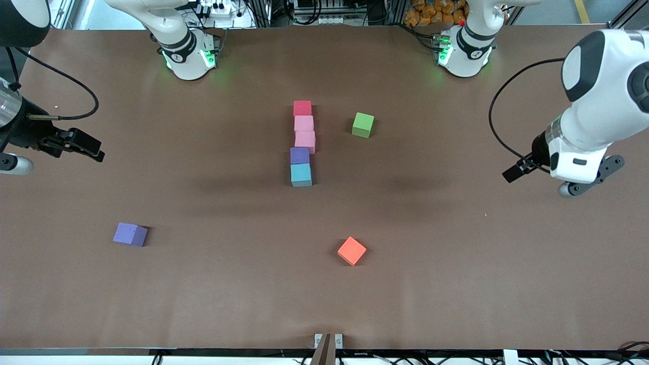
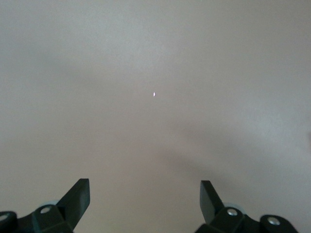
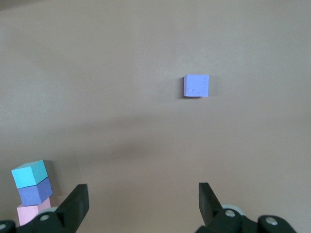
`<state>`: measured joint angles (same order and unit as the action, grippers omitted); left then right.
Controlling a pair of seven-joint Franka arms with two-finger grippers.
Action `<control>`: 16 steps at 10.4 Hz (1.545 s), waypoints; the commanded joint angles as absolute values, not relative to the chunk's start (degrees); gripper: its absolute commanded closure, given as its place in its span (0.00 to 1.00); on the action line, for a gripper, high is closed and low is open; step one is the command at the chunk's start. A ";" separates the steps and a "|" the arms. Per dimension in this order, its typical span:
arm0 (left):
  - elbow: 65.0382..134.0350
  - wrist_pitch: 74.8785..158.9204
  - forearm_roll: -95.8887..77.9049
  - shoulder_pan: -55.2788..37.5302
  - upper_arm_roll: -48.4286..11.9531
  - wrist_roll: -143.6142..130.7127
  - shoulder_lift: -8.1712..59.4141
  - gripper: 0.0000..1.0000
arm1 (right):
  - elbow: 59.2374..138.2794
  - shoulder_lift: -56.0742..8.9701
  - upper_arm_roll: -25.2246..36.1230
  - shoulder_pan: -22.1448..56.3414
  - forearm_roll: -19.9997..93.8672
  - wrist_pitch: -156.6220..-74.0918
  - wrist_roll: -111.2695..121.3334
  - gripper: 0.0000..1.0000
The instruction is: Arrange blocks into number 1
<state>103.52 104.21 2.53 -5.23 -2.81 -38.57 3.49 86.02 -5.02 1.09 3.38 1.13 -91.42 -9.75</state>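
Note:
Mid-table, five blocks touch end to end in one line. Red [image 1: 302,108] lies farthest from the front camera, then pink [image 1: 303,123], pink [image 1: 305,141], purple [image 1: 299,155] and light blue [image 1: 301,175]. My left gripper [image 1: 513,173] hangs open over bare table at the left arm's end; its wrist view shows the open left gripper [image 2: 145,187] over nothing but table. My right gripper [image 1: 91,148] hangs open over the right arm's end. The right wrist view looks past the empty right gripper [image 3: 143,190] to the light blue [image 3: 30,174], purple [image 3: 35,191] and pink [image 3: 30,211] blocks.
A green cube [image 1: 363,124] sits beside the pink blocks, toward the left arm's end. An orange cube [image 1: 351,250] lies nearer the front camera than the line. A second purple cube [image 1: 130,234] rests toward the right arm's end and shows as the purple cube [image 3: 196,86] in the right wrist view.

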 commanded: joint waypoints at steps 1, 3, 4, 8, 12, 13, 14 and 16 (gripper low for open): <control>105.83 105.64 2.46 -2.20 -6.32 -34.21 -0.52 0.00 | 85.34 -5.01 0.97 3.78 0.00 -90.18 -10.81 0.00; 101.63 105.64 2.55 -2.11 -7.90 -28.78 -0.53 0.00 | 85.25 -4.92 0.88 3.78 0.09 -89.30 -10.81 0.00; 99.34 105.21 2.46 -1.50 -9.22 -24.39 -0.96 0.00 | 85.25 -4.83 0.88 3.78 0.09 -89.30 -11.07 0.00; 93.89 95.32 2.29 -0.62 -9.23 -6.26 -4.31 0.00 | 85.08 -4.66 0.97 3.87 0.18 -89.03 -11.16 0.00; 87.55 86.67 -1.05 1.49 -7.92 -4.58 -3.96 0.00 | 85.08 -4.66 0.97 3.87 0.18 -89.03 -11.16 0.00; 87.45 86.49 -0.97 1.58 -7.91 -4.40 -3.87 0.00 | 85.08 -4.66 0.97 3.87 0.18 -89.03 -11.16 0.00; 87.45 86.48 -0.97 2.02 -7.91 -4.31 -3.17 0.00 | 85.08 -4.66 0.97 3.78 0.18 -89.03 -11.08 0.00; 87.54 86.57 -1.05 2.11 -8.09 -4.22 -3.08 0.00 | 85.08 -4.66 0.97 3.52 0.18 -89.03 -10.46 0.00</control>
